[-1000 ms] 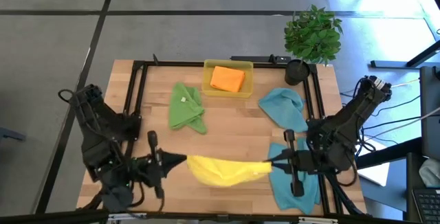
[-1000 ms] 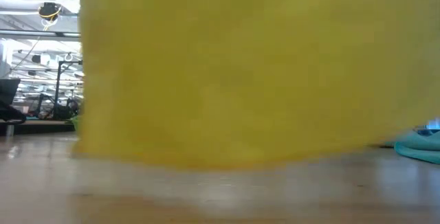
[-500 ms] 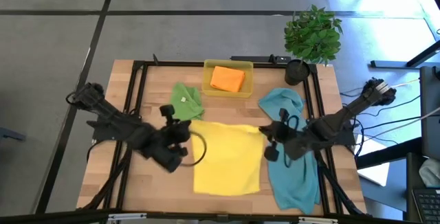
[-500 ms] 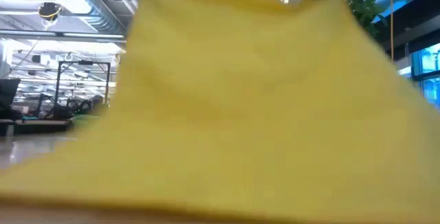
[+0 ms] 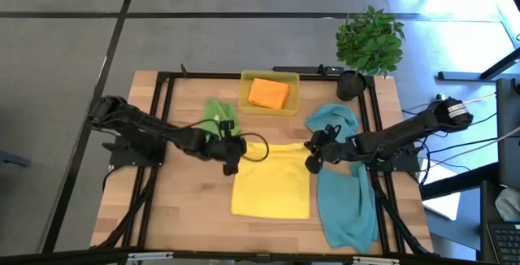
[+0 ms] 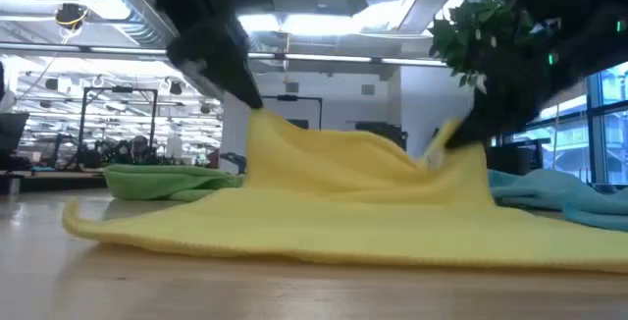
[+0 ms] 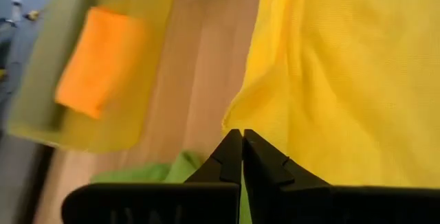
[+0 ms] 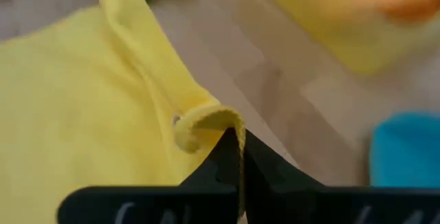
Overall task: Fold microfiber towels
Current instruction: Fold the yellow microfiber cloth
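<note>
The soft yellow towel (image 5: 270, 180) lies spread in a rough square at the table's (image 5: 187, 208) near middle, its front hem flat. Its two far corners are lifted: the left gripper (image 5: 233, 148) pinches one, the right gripper (image 5: 312, 154) the other. Beyond the yellow towel sits the tray (image 5: 269, 105) holding an orange towel (image 5: 269, 93).

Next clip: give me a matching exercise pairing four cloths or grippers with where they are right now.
Things:
1. yellow towel
2. orange towel
3. green towel
4. right gripper

Places:
A. in the translucent yellow tray
B. shut on the yellow towel's far right corner
C. spread at the table's middle
D. bunched left of the tray

Pairs: 1-C, 2-A, 3-D, 4-B
</note>
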